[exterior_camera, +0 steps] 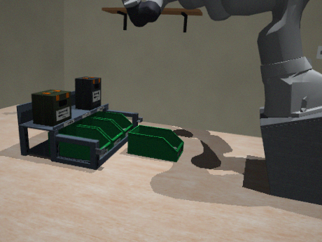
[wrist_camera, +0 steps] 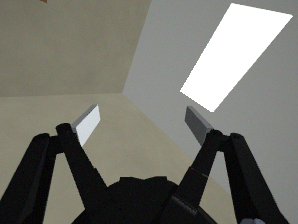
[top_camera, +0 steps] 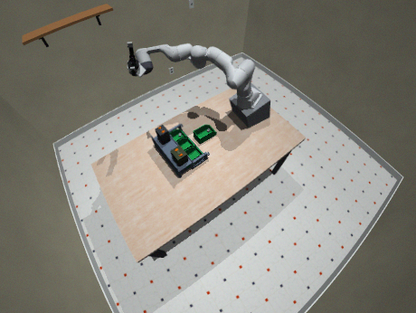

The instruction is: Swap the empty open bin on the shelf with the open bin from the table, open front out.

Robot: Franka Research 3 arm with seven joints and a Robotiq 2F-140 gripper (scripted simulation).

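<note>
Overhead: pale wood table (top_camera: 203,181) (exterior_camera: 122,196), speckled floor (top_camera: 253,240) — jaws (top_camera: 130,45) wide open, gripping nothing.

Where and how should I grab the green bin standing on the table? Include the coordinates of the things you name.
I'd come from above with the open tool (top_camera: 129,45) (wrist_camera: 143,112) and pinch one long side wall of the bin (top_camera: 199,138) (exterior_camera: 150,145), near its higher rear: it stands upright, its top is open, and that wall slopes down toward the front.

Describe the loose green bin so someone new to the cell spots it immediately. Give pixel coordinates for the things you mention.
On the wooden table (top_camera: 212,190) (exterior_camera: 122,206), find the low blue-grey shelf (top_camera: 169,152) (exterior_camera: 75,139) with two dark boxes on top. Just off its open front, toward the robot's base, sits a green open-fronted bin (top_camera: 199,137) (exterior_camera: 150,145). Unlike the three green bins in the shelf, it stands on the table itself.
</note>
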